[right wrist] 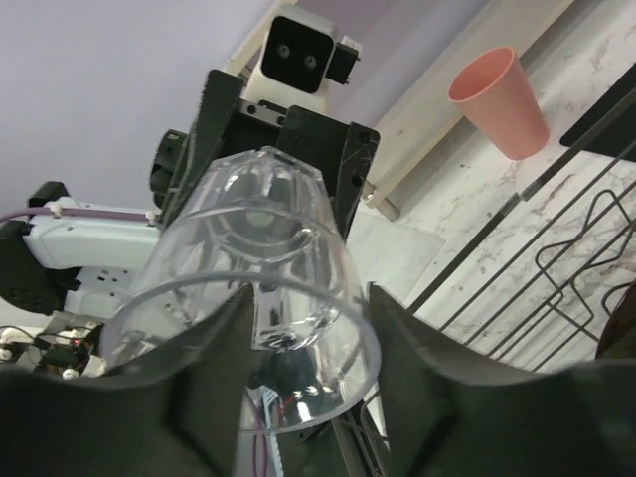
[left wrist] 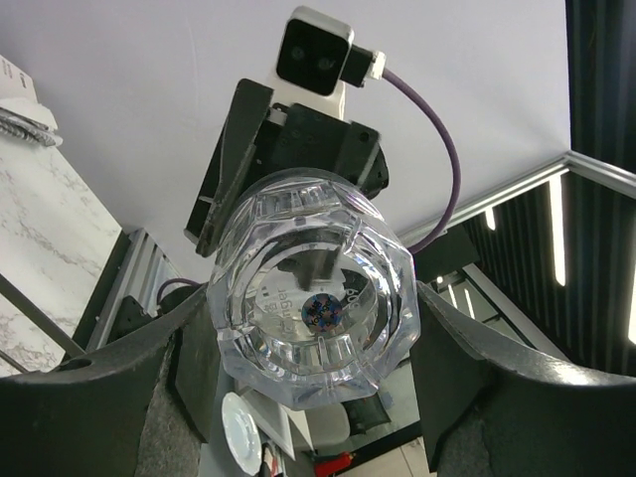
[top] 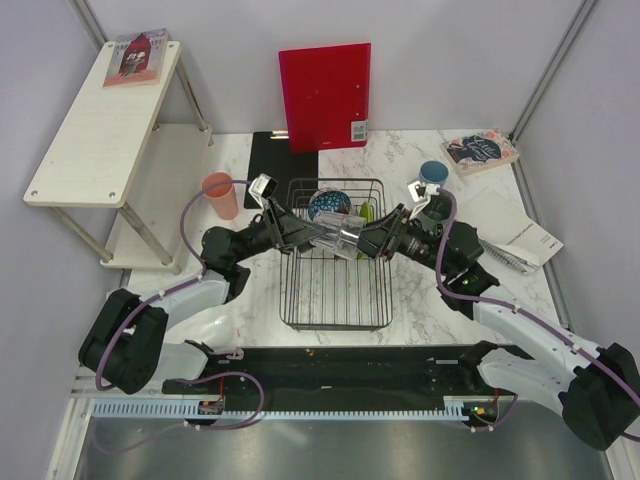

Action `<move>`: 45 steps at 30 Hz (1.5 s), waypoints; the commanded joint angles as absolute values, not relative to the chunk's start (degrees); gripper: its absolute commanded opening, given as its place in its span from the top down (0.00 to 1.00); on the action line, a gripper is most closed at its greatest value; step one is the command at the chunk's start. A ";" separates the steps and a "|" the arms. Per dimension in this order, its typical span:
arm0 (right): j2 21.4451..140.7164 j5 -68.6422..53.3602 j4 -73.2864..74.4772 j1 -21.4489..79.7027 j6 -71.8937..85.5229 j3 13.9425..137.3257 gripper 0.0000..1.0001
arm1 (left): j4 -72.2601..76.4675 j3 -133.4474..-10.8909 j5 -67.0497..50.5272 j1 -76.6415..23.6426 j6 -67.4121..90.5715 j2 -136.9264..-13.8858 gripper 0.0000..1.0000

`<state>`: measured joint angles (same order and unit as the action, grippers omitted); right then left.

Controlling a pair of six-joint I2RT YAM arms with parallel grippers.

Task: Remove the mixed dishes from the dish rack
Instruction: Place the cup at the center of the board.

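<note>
The clear glass hangs sideways above the dish rack, between my two grippers. My left gripper is shut on its thick base, which fills the left wrist view. My right gripper faces the glass's open rim with its jaws part open, one finger on either side of the rim's edge. The blue patterned bowl and the lime-green plate stand in the rack's far end. The pink cup stands left of the rack, and the light blue cup and dark grey mug to its right.
A red board leans on the back wall behind a black mat. A white shelf unit stands at the left. A book and papers lie at the right. Rack wires show in the right wrist view.
</note>
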<state>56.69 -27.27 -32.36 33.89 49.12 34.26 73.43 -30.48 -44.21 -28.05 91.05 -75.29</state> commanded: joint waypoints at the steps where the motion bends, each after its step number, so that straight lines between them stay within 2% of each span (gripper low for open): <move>1: 58.18 -22.43 -31.30 34.63 45.45 37.88 0.59 | 87.19 -31.03 -45.35 -28.56 92.90 -74.45 0.98; 2: 57.66 -21.46 -29.98 34.63 45.09 38.05 0.76 | 87.10 -30.16 -45.44 -28.56 92.73 -74.10 0.98; 4: 56.43 -19.61 -26.47 34.63 43.86 37.97 0.90 | 85.52 -29.62 -45.61 -28.48 91.68 -72.87 0.98; 5: 54.95 -17.95 -25.15 34.63 42.73 37.97 1.00 | 84.65 -29.45 -45.70 -28.48 91.15 -72.43 0.98; 6: 54.06 -17.06 -22.18 34.63 41.93 38.32 1.00 | 80.98 -29.53 -45.88 -28.39 90.27 -71.20 0.98; 7: 53.18 -16.27 -20.50 34.63 41.23 38.58 1.00 | 78.60 -29.88 -46.92 -28.30 87.48 -70.58 0.77; 8: 51.35 -13.48 -18.13 34.63 38.70 39.11 1.00 | 75.09 -31.10 -47.72 -28.30 85.45 -69.88 0.52; 9: 50.46 -11.10 -11.06 34.72 37.19 41.29 1.00 | 66.44 -31.81 -48.42 -28.30 80.73 -68.92 0.30; 10: 49.58 -8.29 -6.98 34.63 35.61 42.70 1.00 | 59.57 -32.69 -48.17 -28.13 77.64 -66.56 0.01; 12: 47.55 3.09 4.67 34.63 32.28 47.25 1.00 | 44.03 -36.55 -45.63 -27.95 68.43 -63.04 0.01; 13: 47.29 7.51 8.23 34.63 31.39 49.03 1.00 | 20.54 -38.74 -36.65 -28.21 56.11 -61.28 0.01; 14: 47.72 10.86 11.31 34.63 30.68 50.78 1.00 | 9.69 -43.55 -28.38 -28.56 51.03 -58.13 0.01; 16: 49.04 21.11 19.66 34.37 29.62 55.62 1.00 | -7.74 -45.78 -8.55 -28.31 46.34 -56.61 0.01; 17: 50.96 23.18 21.51 33.76 29.36 56.94 1.00 | -10.95 -46.40 -5.13 -28.04 45.54 -55.64 0.01; 20: 56.22 27.42 28.20 29.65 31.46 61.60 1.00 | -15.63 -45.71 -0.18 -28.04 45.70 -52.40 0.01; 25: 68.27 22.41 38.83 16.63 36.29 69.77 1.00 | -18.28 -42.81 1.41 -28.04 46.67 -47.12 0.01; 29: 74.60 27.16 42.54 15.65 39.28 74.09 1.00 | -21.26 -41.05 1.49 -28.04 46.49 -43.69 0.01; 36: 81.73 24.96 45.08 12.83 39.37 80.06 1.00 | -22.59 -38.85 1.41 -28.04 45.88 -40.69 0.01; 45: 87.27 24.26 44.74 10.29 39.37 80.51 1.00 | -22.94 -38.23 0.44 -28.04 44.56 -40.96 0.01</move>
<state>85.45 24.23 45.06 11.73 38.39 78.00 -22.90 -38.98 -0.05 -27.99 47.40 -41.10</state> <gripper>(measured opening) 0.062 0.993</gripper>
